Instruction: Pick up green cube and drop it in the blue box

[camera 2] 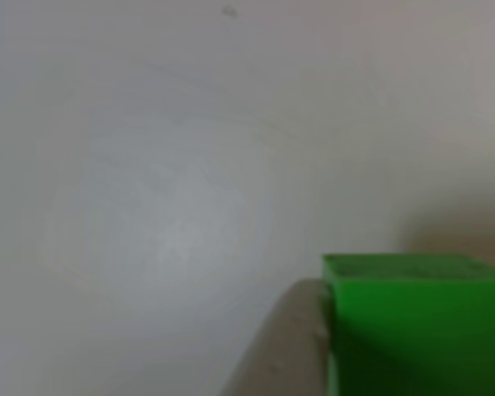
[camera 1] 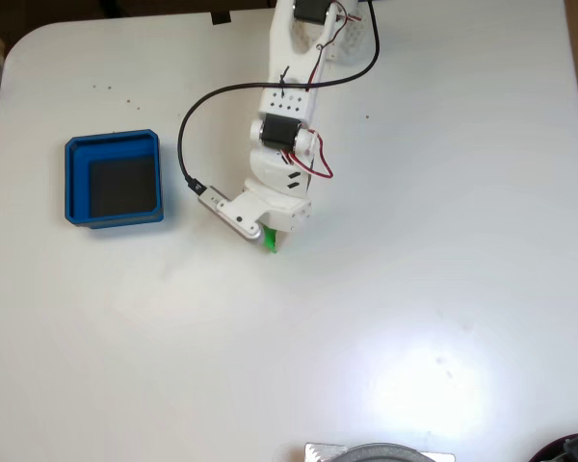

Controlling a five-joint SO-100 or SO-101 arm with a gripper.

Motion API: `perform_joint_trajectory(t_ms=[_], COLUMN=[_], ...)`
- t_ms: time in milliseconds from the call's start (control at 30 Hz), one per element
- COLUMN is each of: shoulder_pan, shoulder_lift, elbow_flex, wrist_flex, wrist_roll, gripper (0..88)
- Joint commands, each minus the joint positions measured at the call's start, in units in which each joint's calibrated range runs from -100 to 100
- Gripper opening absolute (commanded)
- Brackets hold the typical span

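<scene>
White table (camera 1: 443,289), wide and bare around the work. Blue box (camera 1: 76,183) sits at nine o'clock from the arm's tip, well apart, open table between. Arm (camera 1: 284,135) reaches down from twelve o'clock. Gripper (camera 1: 266,234) is low over the table, green cube (camera 1: 270,241) peeking out at its tip. In the other view the cube (camera 2: 412,322) fills the lower right, a pale finger (camera 2: 285,346) touching its left face. Cannot tell whether the jaws are clamped. Likely next: carry toward nine o'clock.
</scene>
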Motion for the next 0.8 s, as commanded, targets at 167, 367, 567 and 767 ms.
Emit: perform_joint_trajectory(t_ms=[167, 367, 567, 767], shoulder_pan=[0.2, 0.6, 0.9, 4.3], shoulder_lift=[-13.4, -16.5, -18.6, -20.9], elbow_flex=[-3.1, -3.1, -3.3, -3.8], wrist_flex=[5.6, 7.2, 7.7, 7.3], wrist_roll=[2.9, 8.6, 12.2, 12.3], gripper=[2.1, 2.1, 2.1, 2.1])
